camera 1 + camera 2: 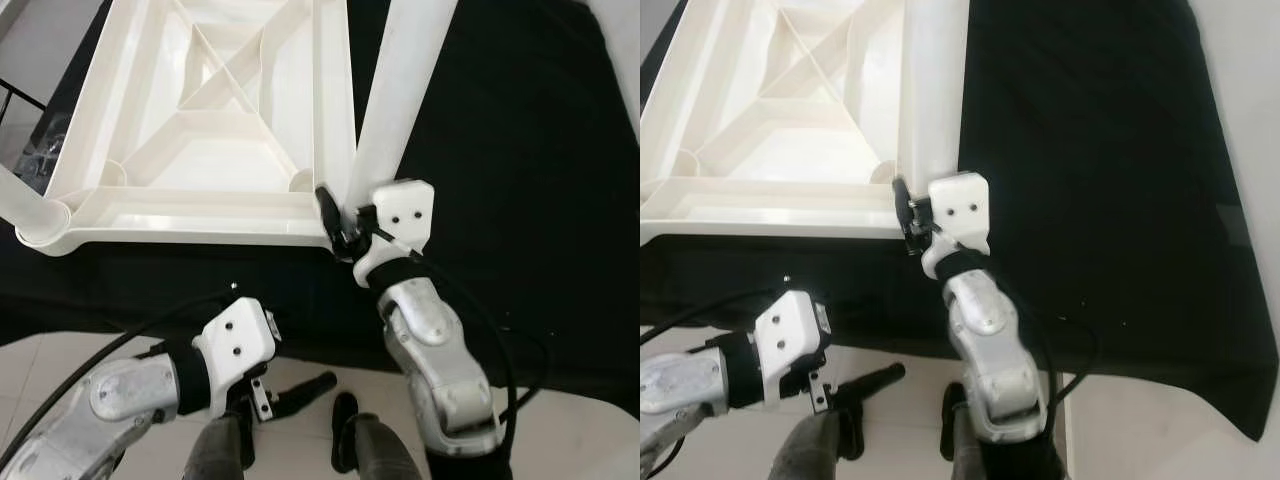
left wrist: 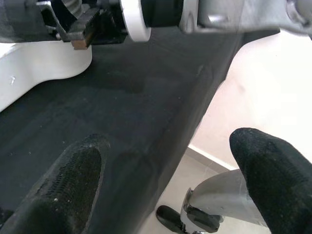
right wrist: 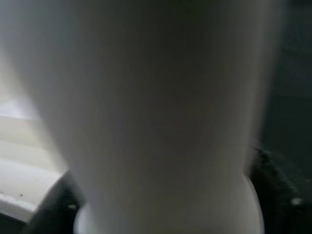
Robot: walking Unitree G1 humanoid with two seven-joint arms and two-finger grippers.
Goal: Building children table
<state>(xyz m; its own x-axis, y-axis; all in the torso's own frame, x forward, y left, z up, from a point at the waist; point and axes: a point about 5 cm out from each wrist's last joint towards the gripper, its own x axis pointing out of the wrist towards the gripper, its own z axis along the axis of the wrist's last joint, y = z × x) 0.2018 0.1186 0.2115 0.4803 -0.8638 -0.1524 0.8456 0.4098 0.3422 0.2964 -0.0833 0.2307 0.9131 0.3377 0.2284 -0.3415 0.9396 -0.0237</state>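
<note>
The upturned white tabletop (image 1: 200,130) lies on the black cloth (image 1: 520,200) in front of me, ribbed underside up, taking up the far left of what I see. Its near-right corner socket is where this step turns, I judge: a white table leg (image 1: 400,90) stands up out of that corner, its long axis rising from the socket and leaning away to the far right. Another leg (image 1: 25,205) is at the near-left corner.

My right gripper (image 1: 345,225) is the nearer one by a wide margin. It sits right at the foot of the leg, just where the leg meets the tabletop's corner, with the leg directly ahead of the fingers and touching them. In the right wrist view the leg (image 3: 165,112) runs straight along the fingers' line, with dark finger edges at either side of its base, so I read the right gripper as clamped around the leg, low down by the socket.

My left gripper (image 1: 290,390) hangs well apart, low and near, off the cloth's near edge over the pale floor (image 1: 300,360). Its two fingers (image 2: 63,190) are spread wide with nothing between them.
</note>
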